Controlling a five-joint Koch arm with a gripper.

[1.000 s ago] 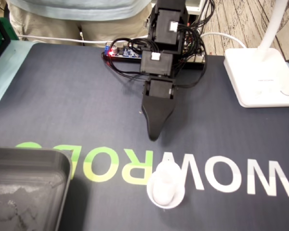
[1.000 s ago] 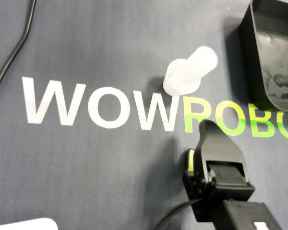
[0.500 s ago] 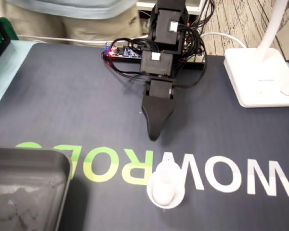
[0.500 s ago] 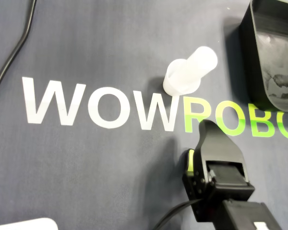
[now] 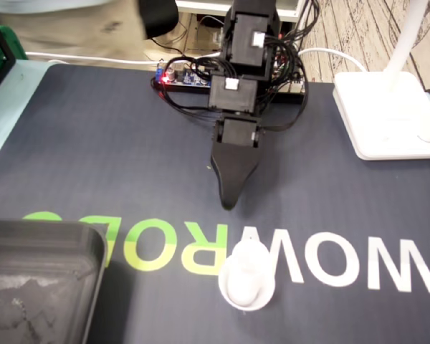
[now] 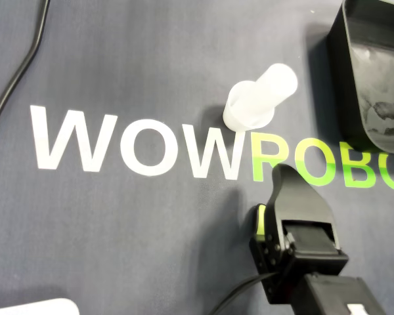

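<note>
A white plastic tube (image 5: 247, 278) stands on the dark mat (image 5: 93, 143) in the lower centre of the fixed view, just below the join between the green R and the white W of the printed lettering. It rests on its wider, flanged end, so its long axis runs up from the mat and the narrower end points upward. In the overhead view the tube (image 6: 259, 98) sits right of centre in the upper half, its base just above the lettering and its narrow end drawn toward the upper right of the frame.

The gripper (image 5: 229, 203) hangs tip-down in the middle of the fixed view, above the lettering and apart from the tube. Overhead, the gripper (image 6: 285, 172) enters from the lower right, its tip at the word's lower edge with the letters between it and the tube. Only one black tip shows in either view, so its opening cannot be told; it holds nothing.

A black tray (image 5: 50, 233) fills the lower left of the fixed view, and a white lamp base (image 5: 383, 115) sits at the upper right.
</note>
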